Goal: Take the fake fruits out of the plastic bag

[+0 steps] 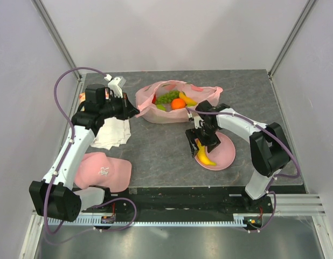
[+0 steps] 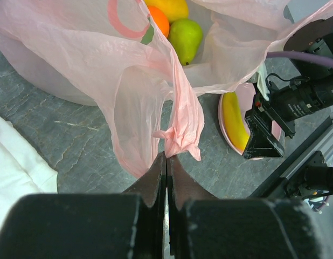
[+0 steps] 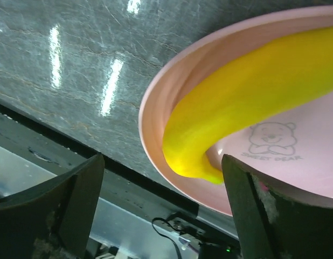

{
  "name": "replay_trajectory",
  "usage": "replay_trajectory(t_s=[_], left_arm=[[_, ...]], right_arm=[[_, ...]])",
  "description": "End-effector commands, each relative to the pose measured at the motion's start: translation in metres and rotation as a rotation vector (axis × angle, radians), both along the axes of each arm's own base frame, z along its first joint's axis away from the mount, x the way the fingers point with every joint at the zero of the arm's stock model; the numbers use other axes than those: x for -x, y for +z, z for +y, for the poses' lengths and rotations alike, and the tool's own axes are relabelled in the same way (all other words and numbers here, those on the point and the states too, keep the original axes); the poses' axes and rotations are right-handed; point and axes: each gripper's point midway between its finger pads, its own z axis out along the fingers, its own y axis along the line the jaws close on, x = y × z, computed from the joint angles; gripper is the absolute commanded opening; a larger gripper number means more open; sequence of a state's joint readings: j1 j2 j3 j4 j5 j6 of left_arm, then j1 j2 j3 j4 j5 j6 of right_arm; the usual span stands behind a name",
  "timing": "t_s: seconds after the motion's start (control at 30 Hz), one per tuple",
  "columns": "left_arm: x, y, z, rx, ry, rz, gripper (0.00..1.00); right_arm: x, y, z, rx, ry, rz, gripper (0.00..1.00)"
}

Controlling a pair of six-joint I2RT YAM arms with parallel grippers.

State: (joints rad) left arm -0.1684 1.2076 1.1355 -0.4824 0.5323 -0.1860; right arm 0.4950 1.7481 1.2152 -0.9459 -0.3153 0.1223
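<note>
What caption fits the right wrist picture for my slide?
Open right hand on either side of the banana's end, with the banana lying on the pink plate.

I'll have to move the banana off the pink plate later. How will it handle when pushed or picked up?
The banana looks glossy and smooth, so it may well slip under a light pinch. Its curve probably makes it pivot when pushed rather than roll, and the raised rim of the plate should contain it. It looks stiff, not floppy.

Robot lab test cell, plain white walls [image 1: 172,32], aluminium posts [image 1: 56,36], grey slate tabletop [image 1: 155,151]
</note>
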Motion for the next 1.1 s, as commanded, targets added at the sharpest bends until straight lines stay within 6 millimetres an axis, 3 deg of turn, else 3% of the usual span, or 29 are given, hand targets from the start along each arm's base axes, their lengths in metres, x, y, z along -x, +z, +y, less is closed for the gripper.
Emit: replay_trajectory(t_s=[0.0,0.13,0.17,0.23,0.3,0.33,0.37,0.43,0.53,0.63,0.67,0.73,0.83,0.9,0.93,1.0,1.07], left_arm=[[-0.005,0.018,0.002,-0.005,-0.008,-0.081,0.02],[-0.005,0.019,0.0,0.007,-0.009,-0.084,0.02],[-0.005,0.02,0.0,0.011,-0.008,-0.082,0.02],[-0.004,0.024,0.0,0.016,-0.01,-0.095,0.02],[-0.005,0.025,0.0,0.016,-0.005,-0.101,0.02],[-0.006,0.027,0.001,0.018,-0.002,-0.113,0.02],[-0.005,0.027,0.001,0.018,0.0,-0.112,0.02],[-0.003,0.029,0.001,0.023,-0.005,-0.117,0.02],[0.006,0.027,-0.003,0.042,-0.032,-0.093,0.01],[0.018,0.024,-0.004,0.049,-0.051,-0.087,0.01],[0.025,0.022,-0.004,0.043,-0.069,-0.092,0.02],[0.03,0.019,-0.003,0.035,-0.081,-0.095,0.02],[0.04,0.015,-0.004,0.04,-0.117,-0.096,0.01],[0.046,0.013,-0.007,0.053,-0.148,-0.091,0.02],[0.048,0.011,-0.007,0.057,-0.154,-0.083,0.02],[0.054,0.009,-0.007,0.055,-0.169,-0.079,0.02],[0.057,0.005,-0.005,0.036,-0.177,-0.077,0.02]], right_arm=[[-0.018,0.03,-0.007,-0.01,0.07,-0.119,0.98],[-0.023,0.061,-0.013,-0.024,0.178,-0.205,0.98],[-0.028,0.078,-0.013,-0.033,0.206,-0.255,0.98],[-0.013,0.095,-0.026,-0.027,0.362,-0.25,0.98],[-0.003,0.124,-0.027,-0.085,0.494,-0.314,0.98],[0.011,0.135,-0.032,-0.108,0.561,-0.305,0.97],[0.015,0.155,-0.035,-0.162,0.685,-0.394,0.97],[0.017,0.194,-0.027,-0.236,0.762,-0.527,0.95],[-0.007,0.243,-0.003,-0.317,0.737,-0.737,0.85],[-0.051,0.264,0.028,-0.39,0.615,-0.833,0.72],[-0.066,0.255,0.037,-0.4,0.6,-0.826,0.68],[-0.098,0.256,0.054,-0.417,0.57,-0.899,0.59],[-0.141,0.221,0.08,-0.4,0.579,-0.893,0.52],[-0.154,0.21,0.092,-0.383,0.604,-0.894,0.47],[-0.164,0.188,0.098,-0.357,0.617,-0.859,0.45],[-0.179,0.17,0.097,-0.289,0.599,-0.844,0.39],[-0.192,0.138,0.088,-0.204,0.572,-0.798,0.35]])
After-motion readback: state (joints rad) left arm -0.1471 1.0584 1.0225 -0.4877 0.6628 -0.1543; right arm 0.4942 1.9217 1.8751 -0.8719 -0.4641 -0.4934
